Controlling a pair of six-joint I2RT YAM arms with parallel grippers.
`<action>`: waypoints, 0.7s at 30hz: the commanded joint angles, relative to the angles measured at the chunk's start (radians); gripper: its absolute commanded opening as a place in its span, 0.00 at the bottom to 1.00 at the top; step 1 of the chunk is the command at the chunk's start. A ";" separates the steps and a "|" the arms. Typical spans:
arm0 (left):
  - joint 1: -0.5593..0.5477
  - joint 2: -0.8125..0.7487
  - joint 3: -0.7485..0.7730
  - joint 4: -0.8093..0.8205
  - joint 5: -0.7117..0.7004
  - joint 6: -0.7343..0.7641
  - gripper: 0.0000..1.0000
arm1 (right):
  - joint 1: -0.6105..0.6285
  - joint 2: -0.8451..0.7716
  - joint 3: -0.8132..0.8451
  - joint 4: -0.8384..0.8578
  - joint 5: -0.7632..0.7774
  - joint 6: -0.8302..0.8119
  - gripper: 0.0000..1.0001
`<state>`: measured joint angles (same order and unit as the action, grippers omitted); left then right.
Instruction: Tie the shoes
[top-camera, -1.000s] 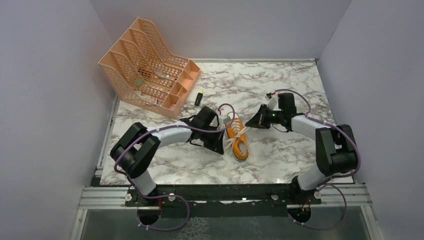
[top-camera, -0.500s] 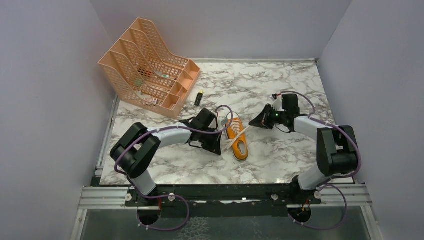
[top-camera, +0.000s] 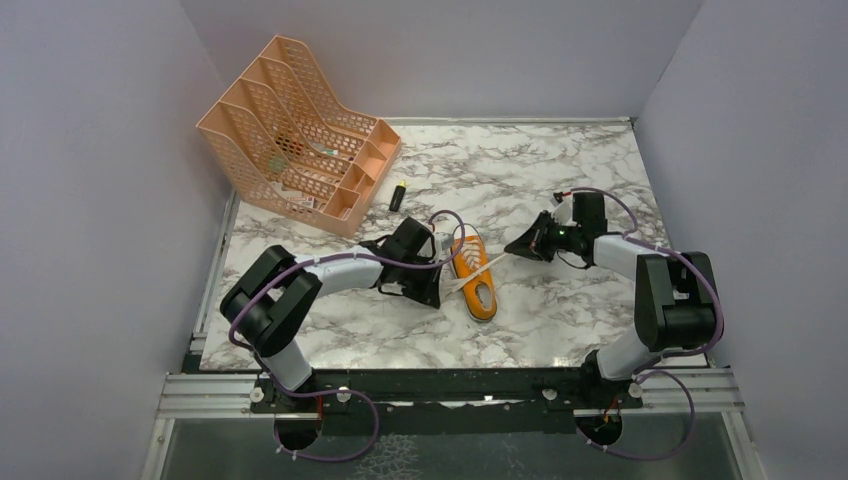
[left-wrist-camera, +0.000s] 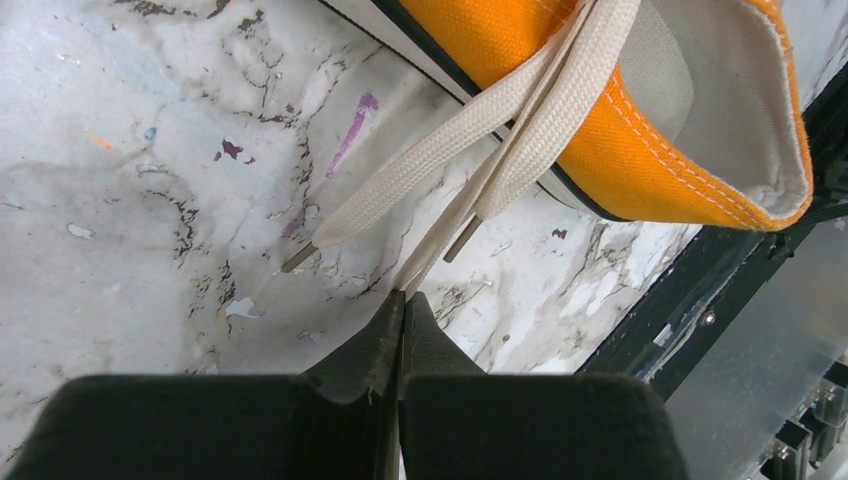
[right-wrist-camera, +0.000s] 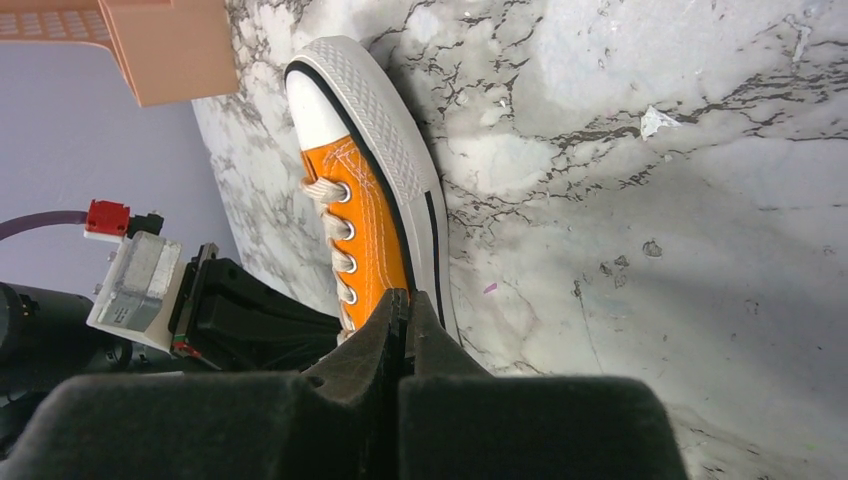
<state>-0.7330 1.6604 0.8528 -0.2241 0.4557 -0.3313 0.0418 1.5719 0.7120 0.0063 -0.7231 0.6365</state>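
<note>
On marble tabletop (top-camera: 520, 170), orange sneaker (top-camera: 474, 278) lies btwn both claws. L claw (left-wrist-camera: 403, 300), just left of sneaker, pinches a white lace (left-wrist-camera: 440, 225) strand. R claw (right-wrist-camera: 400, 305), right of sneaker, is pressed together on taut lace.

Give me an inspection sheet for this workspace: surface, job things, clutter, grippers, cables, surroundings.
Surface: marble table, scuffed, with small purple marks in the left wrist view.
Job's things: orange sneaker sole down between the grippers, not tied; lace ends lie loose on the table.
Clutter: peach rack at the far left corner; small black and yellow marker beside it.
Grippers: left gripper shut on a lace strand; right gripper shut, with a lace stretched to its tips in the top view.
Cables: purple cables looped along both arms.
Surroundings: plain walls on three sides; metal rail at the near edge.
</note>
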 joint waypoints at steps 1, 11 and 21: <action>0.003 -0.019 -0.060 -0.138 -0.077 0.026 0.00 | -0.038 0.005 -0.015 0.081 0.045 -0.011 0.00; 0.007 -0.046 -0.116 -0.163 -0.151 0.024 0.00 | -0.085 0.006 -0.044 0.118 0.025 0.011 0.00; 0.008 -0.065 -0.147 -0.166 -0.181 0.001 0.00 | -0.119 0.004 -0.068 0.132 0.018 0.017 0.00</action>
<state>-0.7330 1.6062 0.7769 -0.1692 0.3618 -0.3336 -0.0219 1.5795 0.6407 0.0589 -0.7918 0.6724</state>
